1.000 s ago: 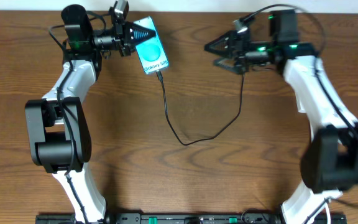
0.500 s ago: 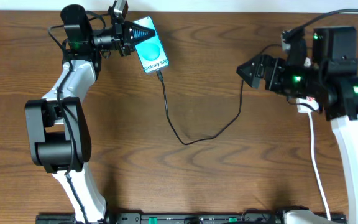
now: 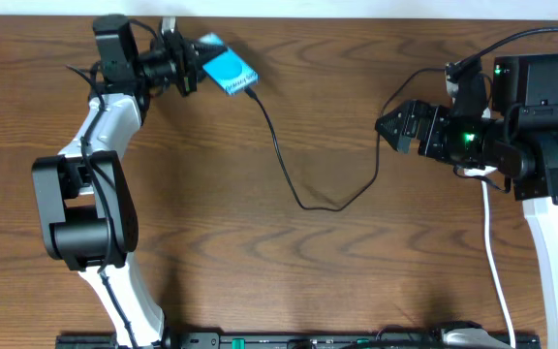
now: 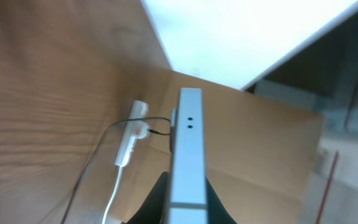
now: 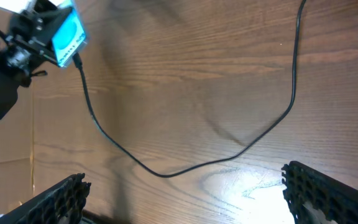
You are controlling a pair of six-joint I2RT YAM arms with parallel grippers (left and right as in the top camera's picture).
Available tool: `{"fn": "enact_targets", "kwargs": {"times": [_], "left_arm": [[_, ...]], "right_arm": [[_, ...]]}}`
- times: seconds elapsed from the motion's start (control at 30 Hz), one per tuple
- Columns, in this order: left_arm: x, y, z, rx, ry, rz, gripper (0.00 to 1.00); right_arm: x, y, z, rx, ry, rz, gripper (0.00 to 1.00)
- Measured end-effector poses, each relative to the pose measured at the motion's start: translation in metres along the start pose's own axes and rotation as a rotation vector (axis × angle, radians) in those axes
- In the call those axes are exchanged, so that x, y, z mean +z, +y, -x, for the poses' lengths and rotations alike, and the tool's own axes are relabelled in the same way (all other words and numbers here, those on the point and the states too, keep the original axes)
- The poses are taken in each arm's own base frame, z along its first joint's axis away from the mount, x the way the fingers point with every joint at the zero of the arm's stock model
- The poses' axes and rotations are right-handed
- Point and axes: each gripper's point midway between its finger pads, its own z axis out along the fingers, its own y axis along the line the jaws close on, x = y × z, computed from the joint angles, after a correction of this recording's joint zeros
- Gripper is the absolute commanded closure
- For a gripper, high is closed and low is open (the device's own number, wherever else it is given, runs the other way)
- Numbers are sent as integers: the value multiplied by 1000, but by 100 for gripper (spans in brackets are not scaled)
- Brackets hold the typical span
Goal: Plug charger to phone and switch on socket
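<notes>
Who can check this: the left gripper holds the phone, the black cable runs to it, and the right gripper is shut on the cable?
One slip: the right gripper is open and empty, clear of the black cable, as the right wrist view shows. The left gripper does hold the phone, with the cable running to it.

I count one phone [image 3: 229, 70], one black cable [image 5: 166, 175] and one white power strip [image 4: 131, 142] on my feeds. There are two arms, the left arm [image 3: 109, 131] and the right arm [image 3: 555, 242], at one wooden table [image 3: 356, 281].

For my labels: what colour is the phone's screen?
Turquoise: the phone screen shows best in the right wrist view.
</notes>
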Motion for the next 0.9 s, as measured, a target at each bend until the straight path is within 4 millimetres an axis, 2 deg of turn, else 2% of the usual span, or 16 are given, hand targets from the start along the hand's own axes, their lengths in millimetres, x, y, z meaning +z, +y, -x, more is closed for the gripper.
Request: {"fn": "enact_targets", "kwargs": {"times": [0.13, 0.33, 0.63, 0.9], "left_arm": [[-2, 37, 1, -56, -43, 117, 93], [-11, 84, -10, -60, -54, 292, 93], [-31, 132, -23, -7, -52, 516, 93], [-51, 162, -28, 31, -58, 700, 93]], "right_arm": [[0, -1, 0, 0, 0, -4, 1], [0, -1, 0, -4, -1, -8, 1], [0, -1, 0, -7, 0, -8, 1], [0, -1, 0, -7, -1, -8, 1]]}}
